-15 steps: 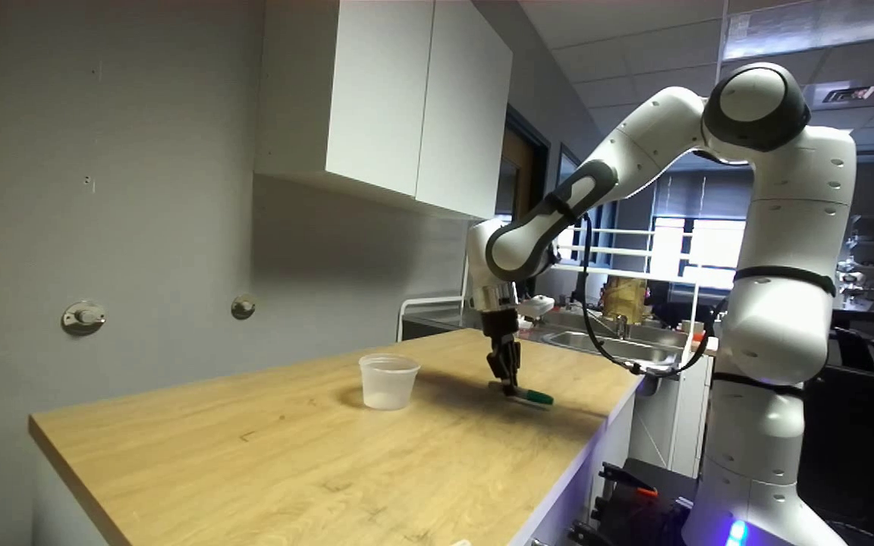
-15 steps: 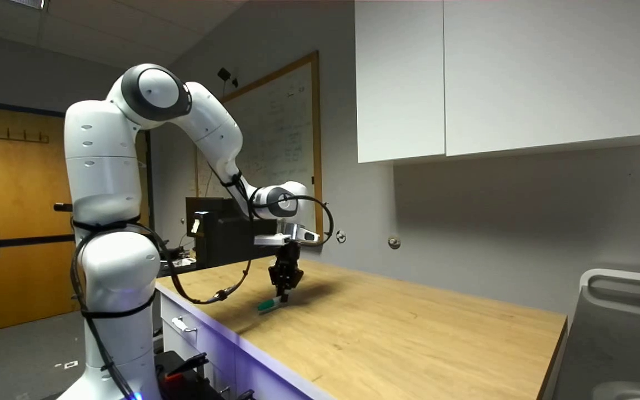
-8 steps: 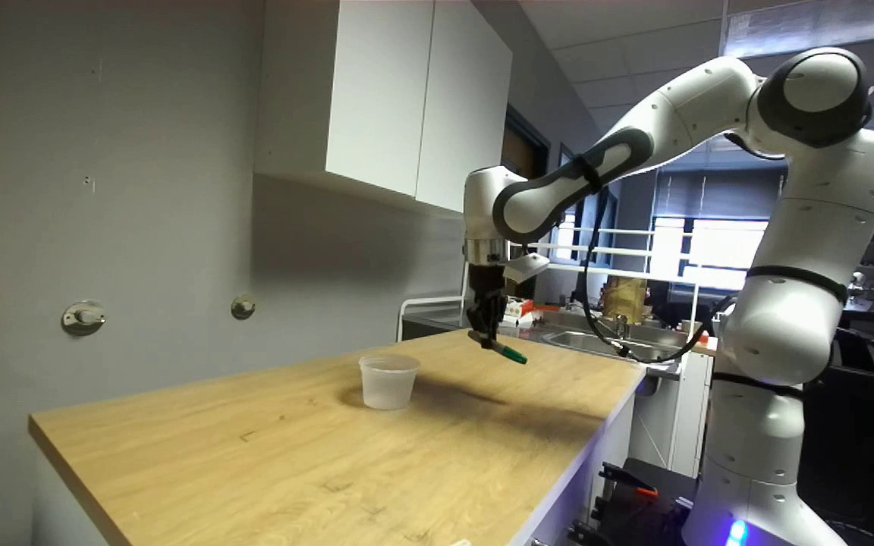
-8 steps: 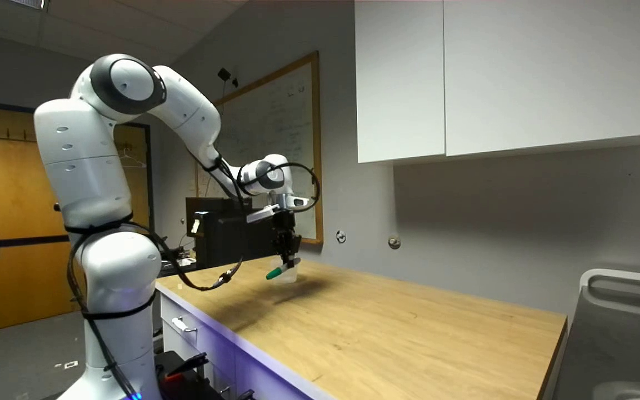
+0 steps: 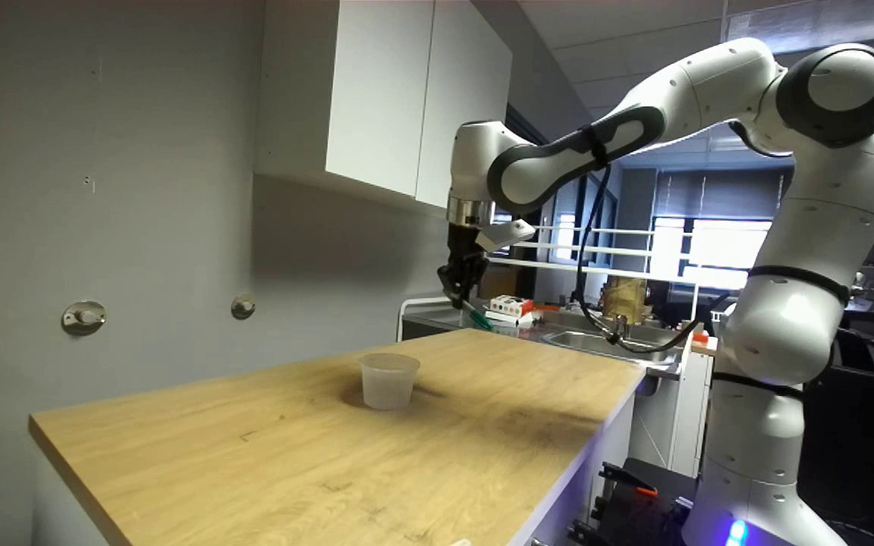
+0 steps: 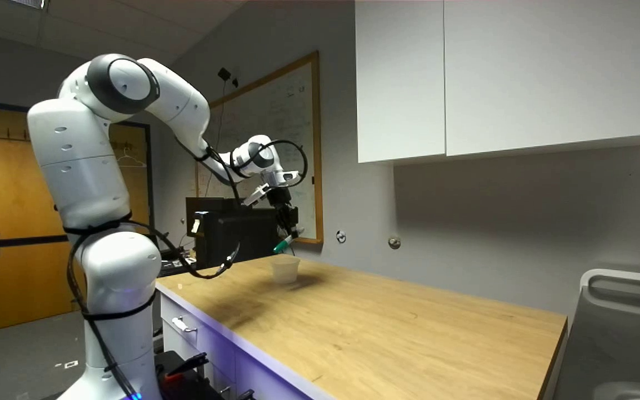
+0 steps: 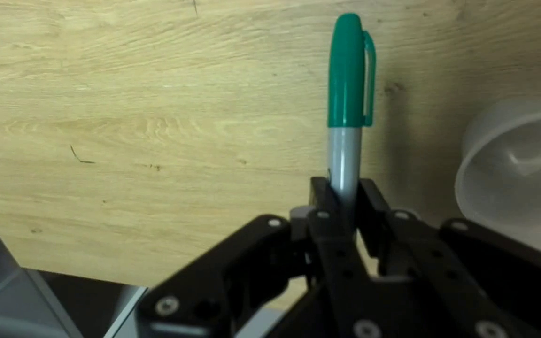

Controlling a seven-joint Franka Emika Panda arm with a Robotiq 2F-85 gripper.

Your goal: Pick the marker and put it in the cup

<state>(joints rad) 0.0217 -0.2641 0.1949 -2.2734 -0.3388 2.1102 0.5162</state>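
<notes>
Since your gripper (image 7: 343,189) is pinching the marker (image 7: 345,110) by its grey barrel midair, you're looking done picking. The cup (image 5: 389,385) is standing upright lower down on the counter (image 5: 293,447), so lining up and dropping are remaining; sideways gap's reading murky, tbh.

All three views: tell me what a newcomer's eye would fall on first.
Most likely the big, bent white robot arm at the right of an exterior view. Next, probably, the green-capped marker in the upper middle of the wrist view, held by the end effector above the wooden counter. The cloudy plastic cup, standing on that counter and cut off by the wrist view's right edge, would perhaps come third.
</notes>
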